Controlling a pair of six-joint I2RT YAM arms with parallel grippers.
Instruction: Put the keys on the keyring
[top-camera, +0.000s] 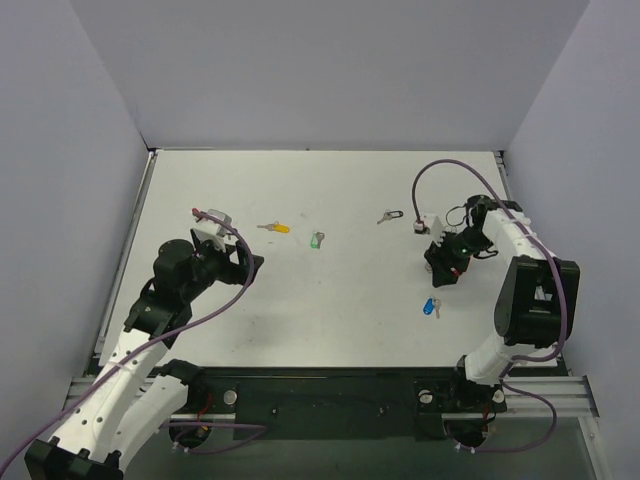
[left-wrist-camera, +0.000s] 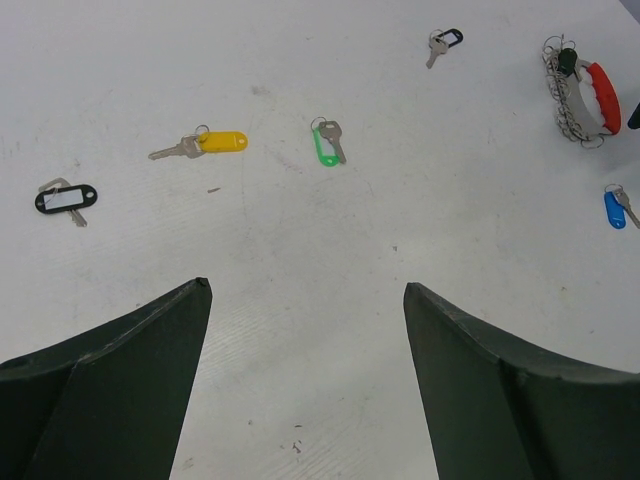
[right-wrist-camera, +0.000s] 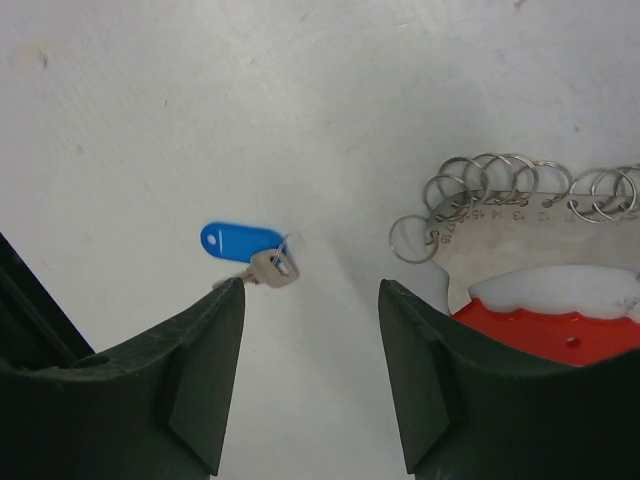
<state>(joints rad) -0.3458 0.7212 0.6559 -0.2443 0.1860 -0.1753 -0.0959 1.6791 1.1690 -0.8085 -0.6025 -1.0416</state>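
Nearest the arm bases, the blue-tagged key (top-camera: 431, 308) lies flat on the white worktop (top-camera: 330, 330), just in front of the right hand (right-wrist-camera: 310, 370). That hand's fingers are spread wide, with only bare worktop between them. In the right wrist view the key sits just past the tip of one finger. Beside the other finger, and partly hidden behind it, lies the keyring (left-wrist-camera: 582, 95), a silver piece edged with a row of small wire rings and carrying a red curved tag (right-wrist-camera: 550, 325). Whether that finger touches it cannot be told. On the left side of the worktop, the left hand (left-wrist-camera: 305, 385) is likewise spread and grips nothing, pointing toward the middle. Farther out lie the green-tagged key (top-camera: 317, 240) and the yellow-tagged key (top-camera: 275, 228), near each other but not touching. A black-tagged key (left-wrist-camera: 65, 198) lies at the left, and farthest back is a dark-tagged key (top-camera: 390, 216) toward the right. Each lies alone, well apart from the keyring.
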